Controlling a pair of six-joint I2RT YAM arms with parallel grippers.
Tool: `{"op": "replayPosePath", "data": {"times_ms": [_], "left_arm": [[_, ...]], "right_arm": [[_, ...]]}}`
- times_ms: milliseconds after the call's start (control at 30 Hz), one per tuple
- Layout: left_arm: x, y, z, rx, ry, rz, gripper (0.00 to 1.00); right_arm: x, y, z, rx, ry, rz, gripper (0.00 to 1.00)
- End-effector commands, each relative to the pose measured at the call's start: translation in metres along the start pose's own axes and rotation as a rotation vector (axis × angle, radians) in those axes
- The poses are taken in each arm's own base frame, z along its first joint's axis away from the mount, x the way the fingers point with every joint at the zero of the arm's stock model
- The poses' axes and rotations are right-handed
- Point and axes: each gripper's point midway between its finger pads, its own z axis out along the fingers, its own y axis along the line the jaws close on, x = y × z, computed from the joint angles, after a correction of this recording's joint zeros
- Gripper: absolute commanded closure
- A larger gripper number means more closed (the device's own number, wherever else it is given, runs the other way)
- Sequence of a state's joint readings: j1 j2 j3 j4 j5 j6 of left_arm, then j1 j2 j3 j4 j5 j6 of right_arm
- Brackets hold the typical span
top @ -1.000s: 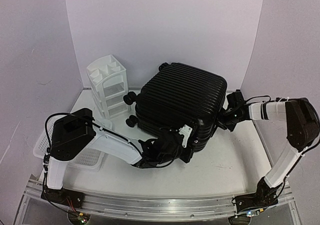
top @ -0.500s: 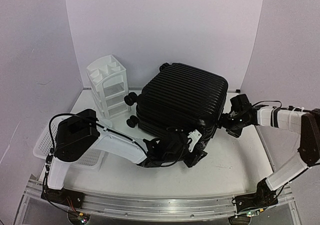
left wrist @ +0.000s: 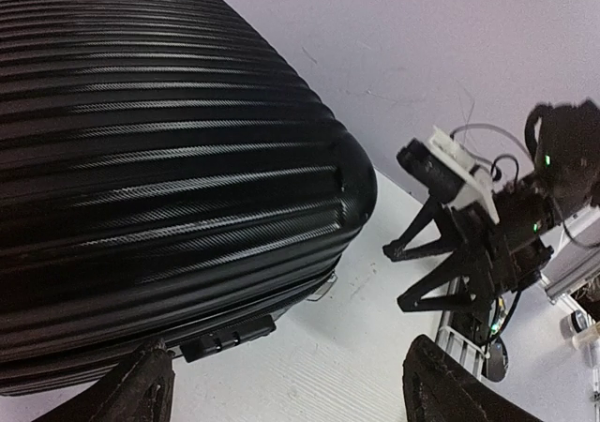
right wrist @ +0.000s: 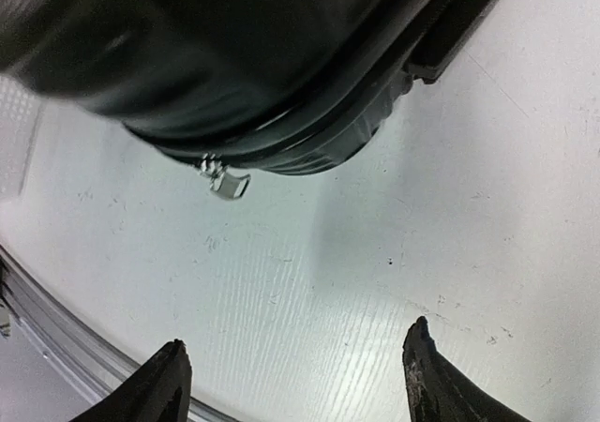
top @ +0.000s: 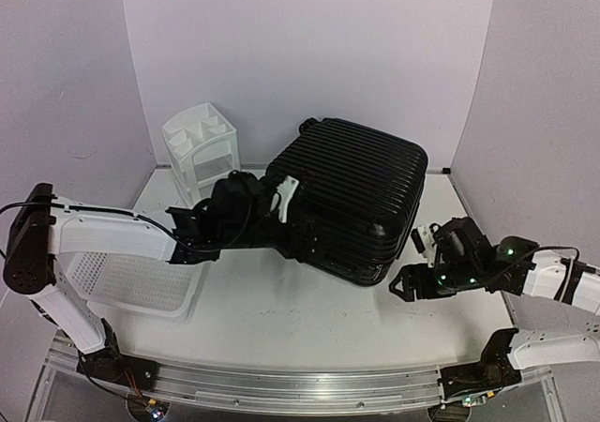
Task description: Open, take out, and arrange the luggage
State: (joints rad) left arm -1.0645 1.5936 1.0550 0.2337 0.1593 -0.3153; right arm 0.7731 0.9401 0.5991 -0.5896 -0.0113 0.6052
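**Large black ribbed hard-shell suitcase [top: 352, 192] closed, nothing gripped**

The suitcase lies shut on the white table [top: 281, 319], mid-back, just right of the small white plastic drawer unit [top: 200, 150]. Left gripper [left wrist: 295, 389] — jaws spread wide, empty — sits close by its left side. Right gripper [right wrist: 295, 375], likewise spread and empty, hovers near the front-right corner — small silver zipper pull [right wrist: 225, 180] ahead.

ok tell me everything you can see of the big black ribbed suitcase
The large black hard-shell suitcase lies flat and closed on the white table, turned corner-on. Its glossy shell is ribbed. A silver zipper pull hangs at the near seam beside a black lock block; a caster shows at the far corner.
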Motion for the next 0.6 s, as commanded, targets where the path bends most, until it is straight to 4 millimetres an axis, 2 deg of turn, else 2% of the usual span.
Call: {"op": "replayPosePath", "data": {"times_ms": [0,100,200,267,467,567], "left_arm": [[-0.009,0.011,-0.021,-0.059,-0.018,-0.068,0.15],[-0.019,0.02,-0.023,-0.105,-0.048,-0.105,0.15],[-0.026,0.037,-0.027,-0.205,-0.089,-0.206,0.15],[-0.028,0.046,-0.03,-0.254,-0.111,-0.27,0.16],[-0.028,0.058,-0.035,-0.332,-0.116,-0.315,0.18],[-0.027,0.06,-0.038,-0.344,-0.116,-0.323,0.18]], "right_arm": [[-0.021,0.006,0.012,0.079,-0.193,-0.145,0.26],[-0.044,0.012,0.021,0.124,-0.331,-0.174,0.31],[-0.056,0.022,0.03,0.144,-0.414,-0.203,0.35],[-0.06,0.034,0.031,0.118,-0.472,-0.225,0.38],[-0.068,0.031,0.031,0.151,-0.617,-0.201,0.54],[-0.067,0.032,0.037,0.145,-0.65,-0.232,0.49]]}}
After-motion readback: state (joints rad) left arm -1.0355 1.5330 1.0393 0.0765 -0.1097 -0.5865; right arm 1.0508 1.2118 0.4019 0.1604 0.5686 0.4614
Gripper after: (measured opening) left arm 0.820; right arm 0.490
